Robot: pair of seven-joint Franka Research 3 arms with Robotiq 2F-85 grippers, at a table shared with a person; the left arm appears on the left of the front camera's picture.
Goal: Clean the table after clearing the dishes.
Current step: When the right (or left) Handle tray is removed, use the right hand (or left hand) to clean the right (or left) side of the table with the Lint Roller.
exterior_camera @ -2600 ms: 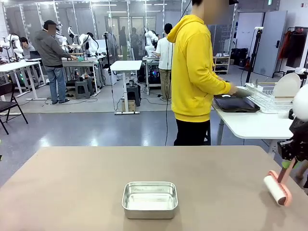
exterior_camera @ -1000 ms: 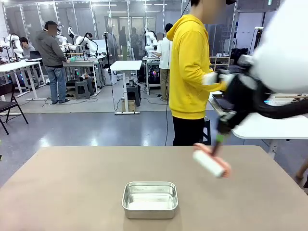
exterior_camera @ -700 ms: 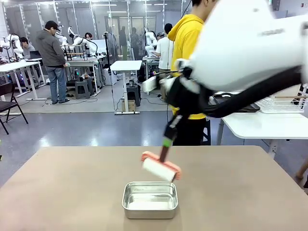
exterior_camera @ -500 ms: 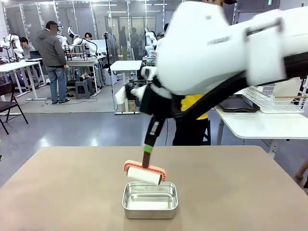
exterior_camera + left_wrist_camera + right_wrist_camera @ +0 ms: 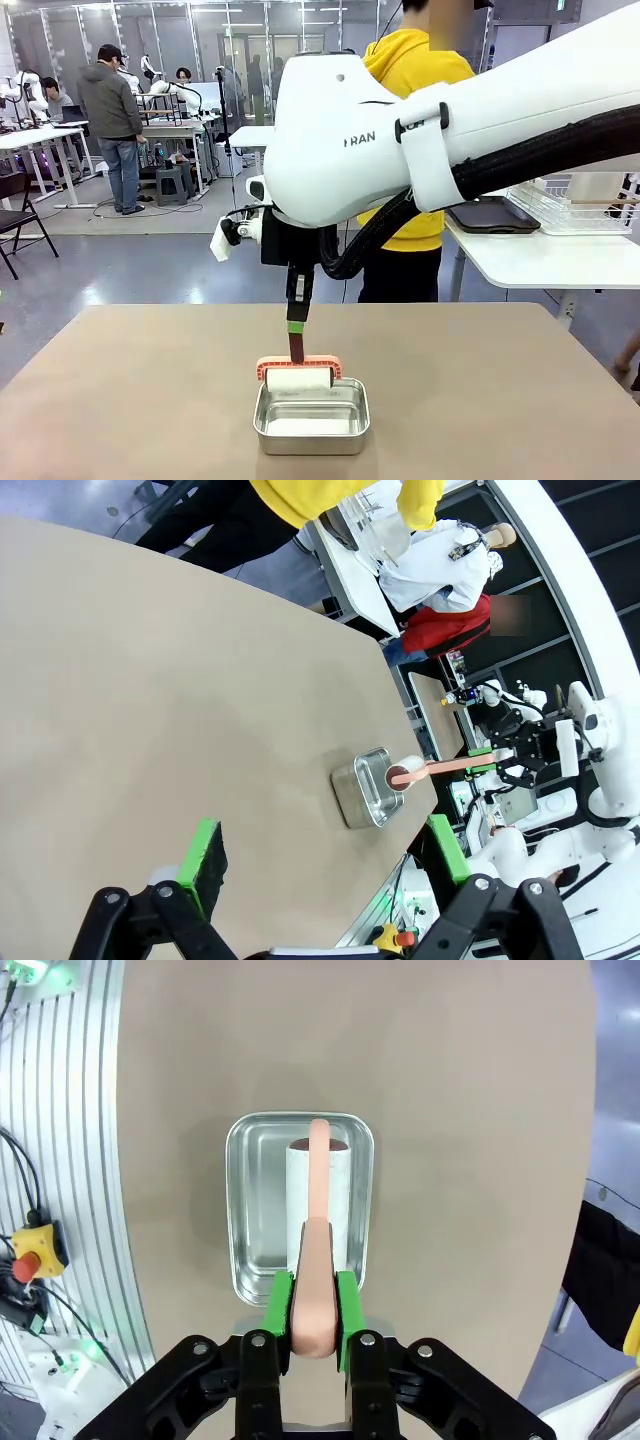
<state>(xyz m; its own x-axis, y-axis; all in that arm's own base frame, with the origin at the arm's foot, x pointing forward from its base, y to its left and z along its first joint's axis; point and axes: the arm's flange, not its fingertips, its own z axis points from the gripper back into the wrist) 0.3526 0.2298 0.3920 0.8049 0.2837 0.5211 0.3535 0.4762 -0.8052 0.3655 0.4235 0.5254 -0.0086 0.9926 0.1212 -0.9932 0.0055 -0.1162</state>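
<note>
My right gripper point(image 5: 296, 303) point(image 5: 314, 1310) reaches across the taupe-brown table point(image 5: 120, 400) and is shut on the salmon-pink handle of a lint roller point(image 5: 298, 374). The roller's white drum point(image 5: 319, 1185) hangs over the inside of a small square steel pan point(image 5: 311, 425) point(image 5: 240, 1210); whether it touches the pan I cannot tell. My left gripper point(image 5: 325, 855) stands open above the table point(image 5: 150, 700), far from the pan point(image 5: 360, 790). Of the dishes, a dark tray point(image 5: 492, 214) lies on a white side table at the back right.
A person in a yellow hoodie point(image 5: 420, 225) stands at the table's far edge, partly behind my right arm. A wire rack point(image 5: 570, 205) stands on the white side table point(image 5: 530, 262). Other people and white tables are farther back on the left.
My right arm has swung from the table's right side to its middle with the roller. The roller now hangs over the steel pan. The left gripper stays open.
</note>
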